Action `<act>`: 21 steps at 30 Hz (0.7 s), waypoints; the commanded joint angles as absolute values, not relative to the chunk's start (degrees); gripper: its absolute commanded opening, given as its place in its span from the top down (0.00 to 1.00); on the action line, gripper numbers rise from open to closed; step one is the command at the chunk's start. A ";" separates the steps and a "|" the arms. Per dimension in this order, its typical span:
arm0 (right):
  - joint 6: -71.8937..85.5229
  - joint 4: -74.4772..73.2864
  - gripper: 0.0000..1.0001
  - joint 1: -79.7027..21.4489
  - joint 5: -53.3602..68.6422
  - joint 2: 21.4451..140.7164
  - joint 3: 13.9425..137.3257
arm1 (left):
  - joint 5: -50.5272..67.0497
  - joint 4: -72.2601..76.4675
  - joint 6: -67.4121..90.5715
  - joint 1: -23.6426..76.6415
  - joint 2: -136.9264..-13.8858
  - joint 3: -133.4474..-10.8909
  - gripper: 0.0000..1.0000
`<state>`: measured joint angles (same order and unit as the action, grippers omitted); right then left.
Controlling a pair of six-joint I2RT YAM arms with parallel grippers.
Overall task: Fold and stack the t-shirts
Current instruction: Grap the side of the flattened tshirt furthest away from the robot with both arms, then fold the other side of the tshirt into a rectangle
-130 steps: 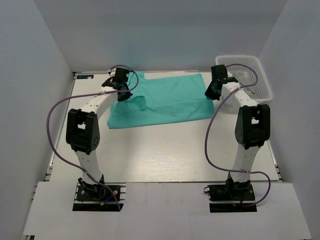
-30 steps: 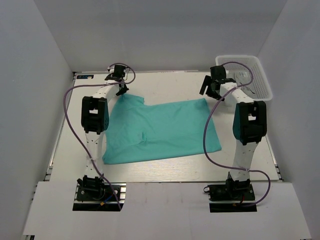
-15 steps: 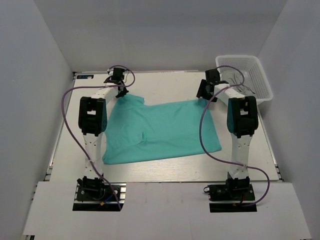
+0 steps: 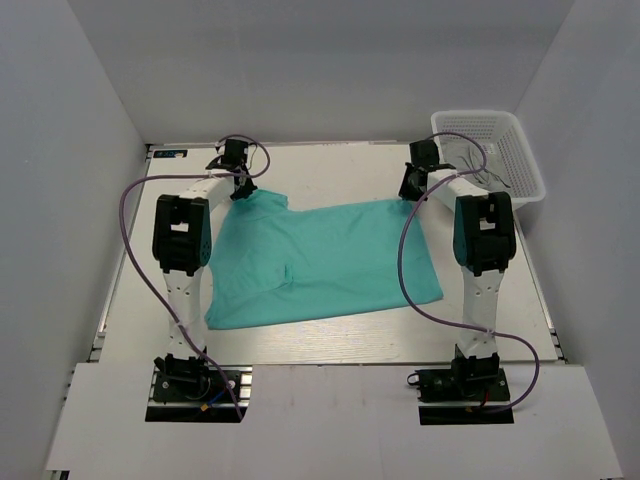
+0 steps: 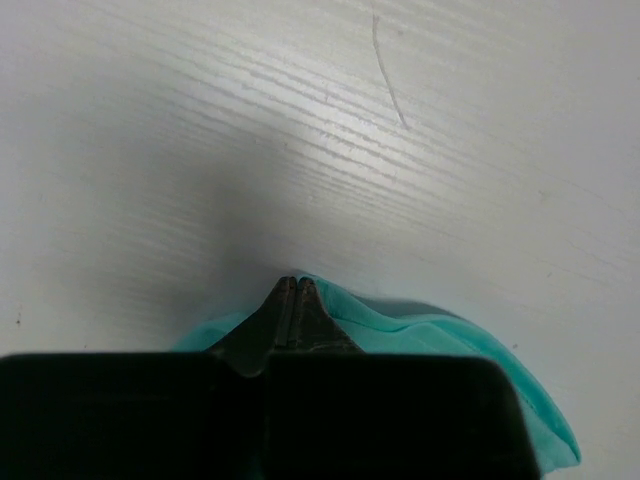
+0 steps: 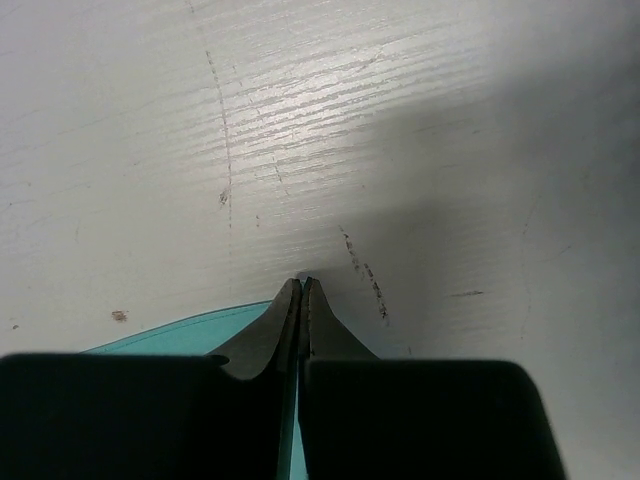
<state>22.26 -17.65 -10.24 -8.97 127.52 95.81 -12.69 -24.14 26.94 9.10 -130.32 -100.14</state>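
Observation:
One turquoise t-shirt [image 4: 330,260] lies spread flat in the middle of the table, with a small crease near its centre. My left gripper [image 4: 240,188] is low at the shirt's far left corner. In the left wrist view its tips [image 5: 294,282] are shut, with bunched cloth [image 5: 450,335] rising around them. My right gripper [image 4: 408,192] is low at the shirt's far right corner. In the right wrist view its tips [image 6: 302,282] are shut, with a thin edge of cloth [image 6: 170,338] pinched between them.
A white mesh basket [image 4: 478,114] stands at the far right corner, just to the right of my right gripper. The white table [image 4: 330,175] is walled at the back and on both sides. Purple cables loop off both arms.
Since a second ago both grippers have stayed near the shirt's two far corners. The right one moved left, away from the basket. The shirt has not moved.

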 commanded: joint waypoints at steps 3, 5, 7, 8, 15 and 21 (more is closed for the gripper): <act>21.62 -17.40 1.00 -10.46 -10.46 124.63 93.43 | -10.38 -26.10 26.37 9.14 -125.08 -97.82 1.00; 21.01 -17.23 1.00 -10.72 -10.63 123.23 93.17 | -10.37 -26.10 26.37 9.14 -123.58 -97.29 1.00; 20.48 -15.74 1.00 -11.07 -10.81 121.39 92.47 | -10.89 -26.10 26.37 9.75 -121.30 -96.68 1.00; 20.22 -14.34 1.00 -11.07 -11.51 119.90 91.24 | -11.86 -25.32 26.37 9.76 -120.51 -95.29 1.00; 20.04 -9.84 1.00 -11.86 -10.98 110.57 80.78 | -10.28 -21.71 26.28 10.37 -110.68 -85.44 1.00; 20.48 -8.44 1.00 -12.22 -10.55 103.98 74.11 | -9.05 -19.25 28.56 10.37 -100.21 -72.63 1.00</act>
<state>20.71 -11.57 -11.90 -10.35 107.24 76.51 -9.89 -21.37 27.14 10.28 -106.74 -76.95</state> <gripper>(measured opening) 0.011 0.019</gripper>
